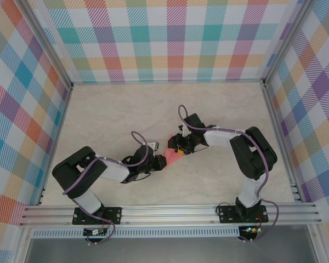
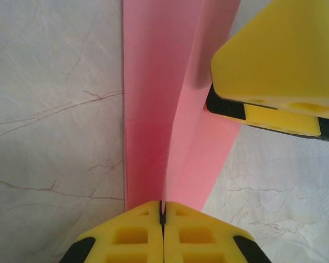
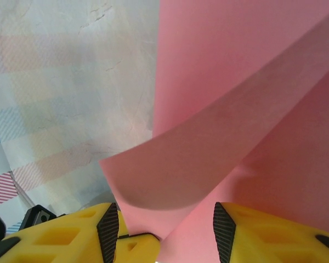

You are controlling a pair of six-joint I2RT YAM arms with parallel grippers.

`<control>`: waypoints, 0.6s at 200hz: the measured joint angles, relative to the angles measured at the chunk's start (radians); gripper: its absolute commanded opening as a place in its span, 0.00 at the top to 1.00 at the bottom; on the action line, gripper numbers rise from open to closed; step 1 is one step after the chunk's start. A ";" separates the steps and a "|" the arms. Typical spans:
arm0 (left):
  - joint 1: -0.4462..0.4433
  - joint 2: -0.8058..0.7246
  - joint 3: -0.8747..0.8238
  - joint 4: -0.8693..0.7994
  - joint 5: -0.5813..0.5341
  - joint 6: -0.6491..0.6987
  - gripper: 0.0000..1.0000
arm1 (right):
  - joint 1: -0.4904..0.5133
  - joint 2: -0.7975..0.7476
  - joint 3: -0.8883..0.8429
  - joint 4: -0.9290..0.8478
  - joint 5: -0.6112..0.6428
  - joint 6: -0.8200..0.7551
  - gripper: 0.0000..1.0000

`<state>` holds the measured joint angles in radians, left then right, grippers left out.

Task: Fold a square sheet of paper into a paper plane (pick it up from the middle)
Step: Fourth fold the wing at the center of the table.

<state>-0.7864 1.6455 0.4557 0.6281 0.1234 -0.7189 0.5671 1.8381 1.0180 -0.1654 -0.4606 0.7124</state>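
The paper [image 1: 172, 159] lies on the bench [image 1: 153, 109] near its middle, between the two grippers. The left gripper [image 1: 162, 161] is at its left end, the right gripper [image 1: 179, 151] just behind, to the right.

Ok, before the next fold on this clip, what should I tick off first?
1. The left fingers are shut on the paper at its near edge: ok.
2. The right fingers are apart, with a loose flap curling up between them: ok.
3. Flap pressed flat: not ok.
4. Crease straight along its whole length: cannot tell.
5. Paper near the middle of the table, away from the walls: ok.
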 measured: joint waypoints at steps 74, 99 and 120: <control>0.005 0.000 0.007 -0.009 0.014 -0.010 0.88 | 0.011 0.030 0.038 -0.066 0.060 0.002 0.53; 0.006 -0.001 0.019 -0.026 0.022 -0.018 0.78 | 0.018 0.039 0.059 -0.095 0.079 0.005 0.53; 0.006 -0.018 0.033 -0.062 0.018 -0.021 0.71 | 0.023 0.047 0.076 -0.118 0.094 0.006 0.53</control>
<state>-0.7799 1.6276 0.4889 0.5659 0.1417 -0.7403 0.5900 1.8847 1.0939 -0.2832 -0.3668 0.7189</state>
